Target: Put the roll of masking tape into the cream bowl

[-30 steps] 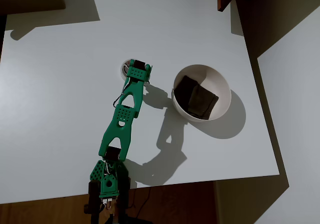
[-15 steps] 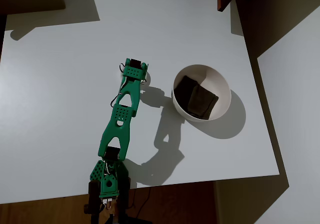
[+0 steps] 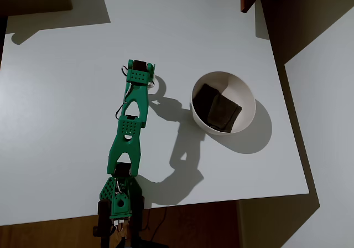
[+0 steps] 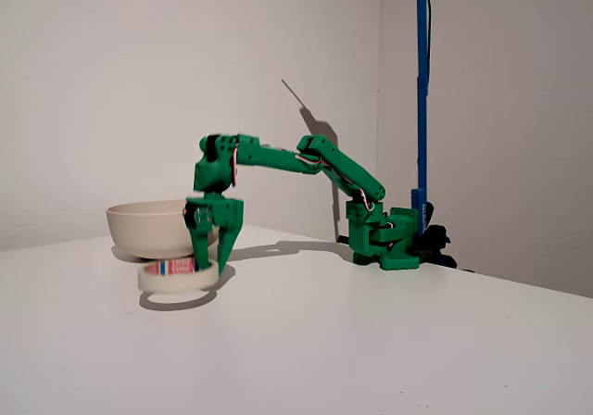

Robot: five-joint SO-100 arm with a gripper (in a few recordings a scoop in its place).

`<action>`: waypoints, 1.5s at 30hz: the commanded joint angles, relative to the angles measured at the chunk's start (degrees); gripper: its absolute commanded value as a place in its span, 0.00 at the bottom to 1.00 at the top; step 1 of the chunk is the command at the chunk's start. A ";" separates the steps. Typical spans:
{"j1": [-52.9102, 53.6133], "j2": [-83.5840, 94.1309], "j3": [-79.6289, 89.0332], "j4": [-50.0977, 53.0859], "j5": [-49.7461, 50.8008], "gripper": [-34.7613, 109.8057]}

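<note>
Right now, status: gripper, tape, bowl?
Gripper down at the roll of masking tape, fingers straddling its rim, grip holding. Tape held just above the table. Cream bowl apart from it, dark cloth inside. Nothing between them.

The green arm (image 4: 306,160) reaches forward from its base, its gripper (image 4: 212,248) pointing down with 2 fingers at the roll of masking tape (image 4: 178,276), which is held just above the white table (image 4: 371,341). The cream bowl (image 4: 153,229) stands just behind the roll.
</note>
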State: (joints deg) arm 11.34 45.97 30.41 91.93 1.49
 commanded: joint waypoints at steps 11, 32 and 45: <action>-2.37 41.04 -3.69 9.14 2.11 0.18; 25.22 63.72 -3.43 10.46 -0.26 0.18; 45.18 37.00 -3.52 -7.12 -3.52 0.18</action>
State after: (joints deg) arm 53.35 85.52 28.39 88.77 -0.35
